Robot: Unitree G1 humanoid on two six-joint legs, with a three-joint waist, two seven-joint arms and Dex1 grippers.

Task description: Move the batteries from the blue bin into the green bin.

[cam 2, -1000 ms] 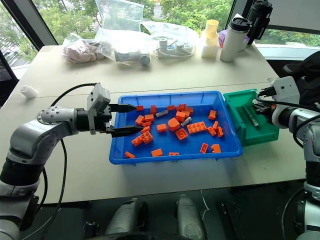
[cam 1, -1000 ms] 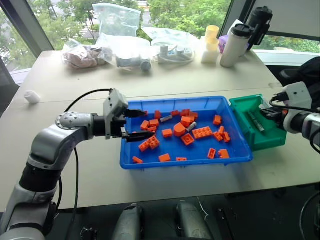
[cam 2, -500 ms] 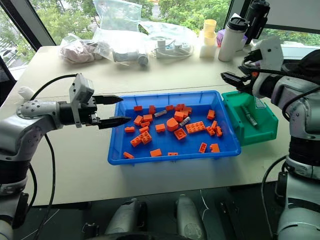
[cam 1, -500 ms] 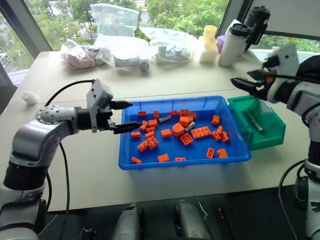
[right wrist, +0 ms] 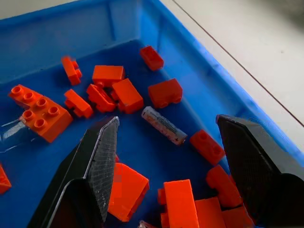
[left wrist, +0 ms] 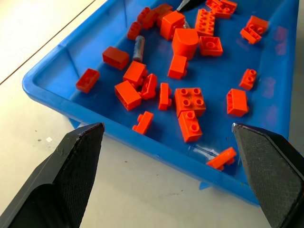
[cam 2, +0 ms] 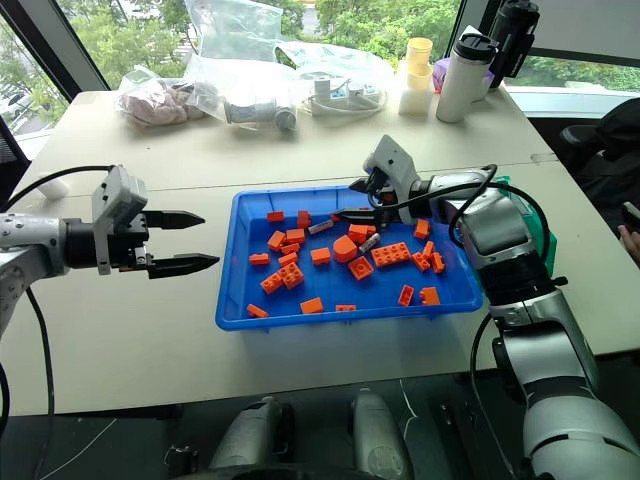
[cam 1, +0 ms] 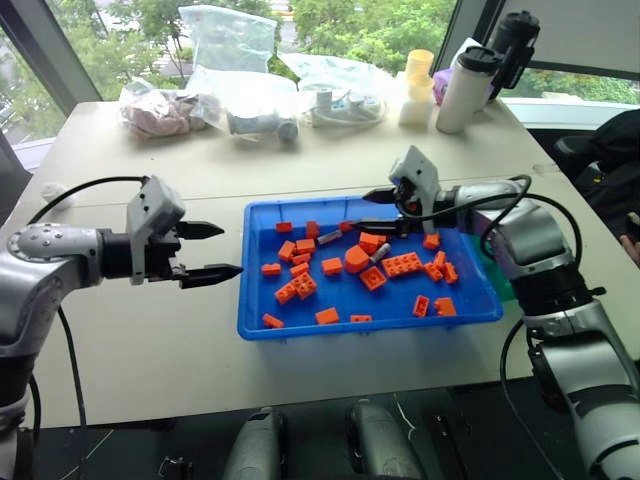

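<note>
Two batteries lay in the blue bin: one battery sat just ahead of the right tool, whose fingers stood apart and empty over the bin's far side, orange bricks crowding around it. The left tool hung spread and empty over the surface beside the bin.

Bright-blue bin — orange bricks, a grey-silver battery — black gripper fingers.
</note>
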